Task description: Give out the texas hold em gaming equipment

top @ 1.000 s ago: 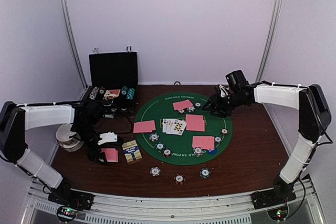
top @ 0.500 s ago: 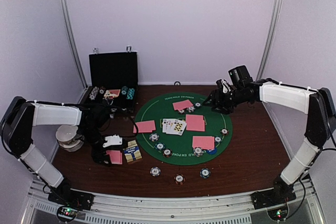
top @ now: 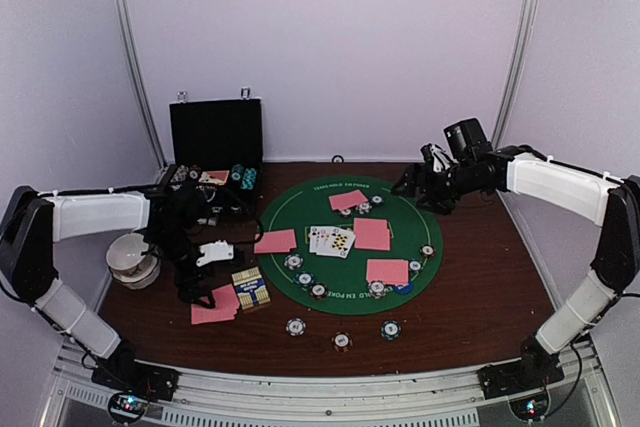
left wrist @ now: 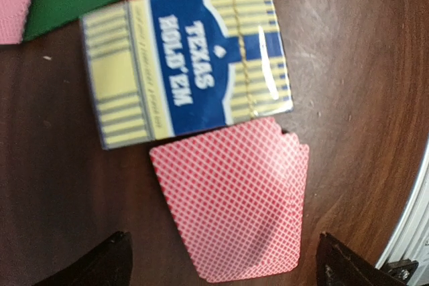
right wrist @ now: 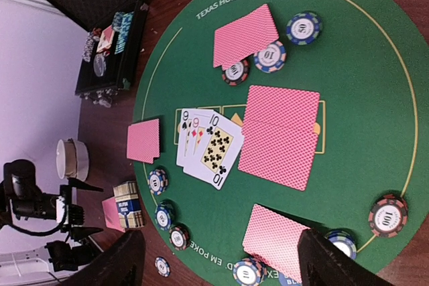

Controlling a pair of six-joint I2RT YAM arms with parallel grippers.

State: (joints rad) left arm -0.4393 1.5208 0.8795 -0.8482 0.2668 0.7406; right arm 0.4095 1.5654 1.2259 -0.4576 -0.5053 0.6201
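Note:
Two pink-backed cards (left wrist: 231, 199) lie loose on the wood beside the blue and yellow card box (left wrist: 188, 61). My left gripper (left wrist: 221, 269) hovers over them, open, with a dark fingertip on each side and touching nothing. From above, these cards (top: 215, 305) lie left of the box (top: 250, 287), under the left gripper (top: 195, 287). My right gripper (top: 425, 187) is open and empty above the mat's far right rim. On the green mat (right wrist: 362, 65) are four pink card piles (right wrist: 278, 135), fanned face-up cards (right wrist: 208, 145) and striped chips (right wrist: 303, 28).
The open black chip case (top: 215, 132) stands at the back left. A white bowl (top: 130, 252) sits under the left arm. Three chips (top: 341, 341) lie on the wood in front of the mat (top: 290, 202). Metal rails run along the near edge.
The left gripper opened and let go of the pink cards, which now lie on the table left of the box. The right gripper drew back to the right and opened wider.

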